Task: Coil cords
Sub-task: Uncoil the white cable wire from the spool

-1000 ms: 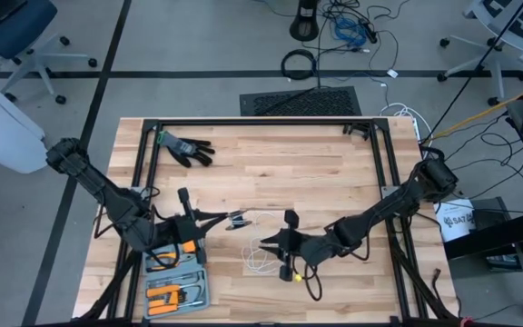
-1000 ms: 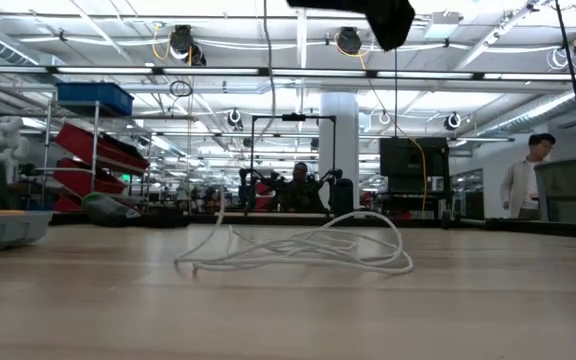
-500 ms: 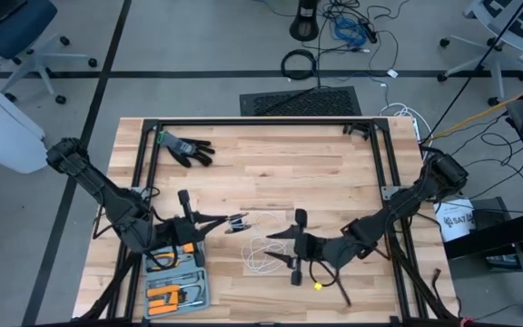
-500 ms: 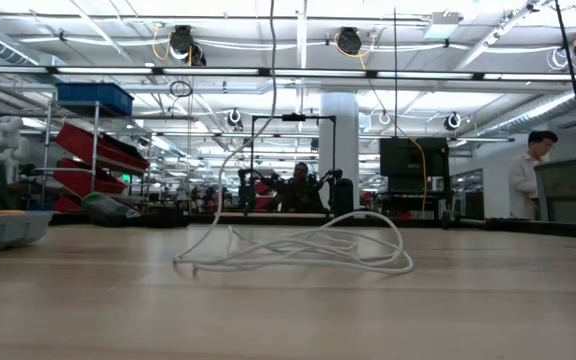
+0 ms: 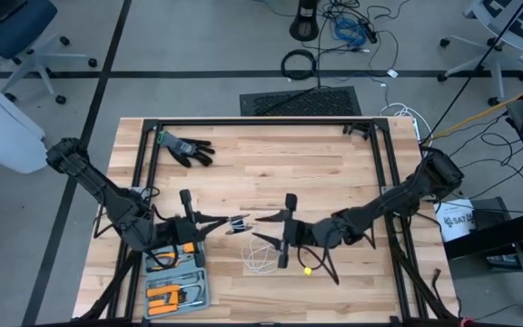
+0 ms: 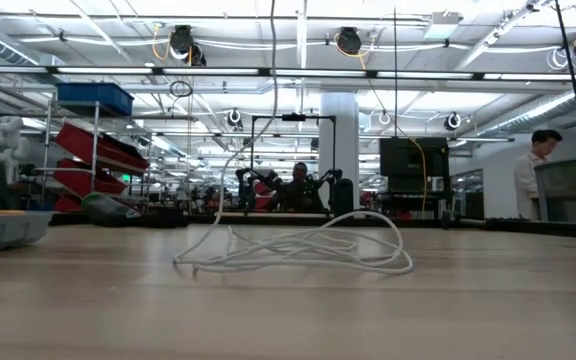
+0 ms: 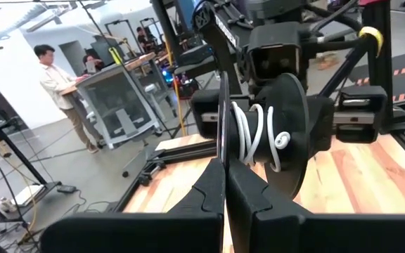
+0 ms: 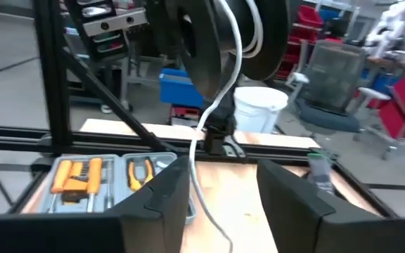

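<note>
A thin white cord (image 5: 261, 259) lies in loose loops (image 6: 298, 250) on the wooden table near its front middle. One strand (image 6: 268, 100) rises from the pile to a small black spool (image 7: 266, 133), which has a few turns of cord wound on it. My left gripper (image 5: 234, 222) is shut on that spool above the table. My right gripper (image 5: 284, 232) stands open just right of the spool, pointing at it. The hanging strand (image 8: 197, 154) runs down between its fingers; I cannot tell whether it touches them. My left gripper pinches the rim of one black spool disc (image 7: 223, 151) between its two fingers. The fingers lie level and come from the table's left side. The spool is lifted clear of the table with its discs on edge, and the cord hangs slack from it.
A black glove (image 5: 187, 148) lies at the far left. A grey tray of orange-handled tools (image 5: 175, 283) sits at the near left, beside my left arm. Black frame rails (image 5: 261, 123) border the table. A white bucket (image 5: 455, 221) stands off the left edge. A person (image 6: 536, 170) stands far behind the table.
My right gripper has risen, leaving the top of the low view, and has rolled at the wrist. Over the last half second it has come a little toward the spool. The cord pile has stayed on the table.
</note>
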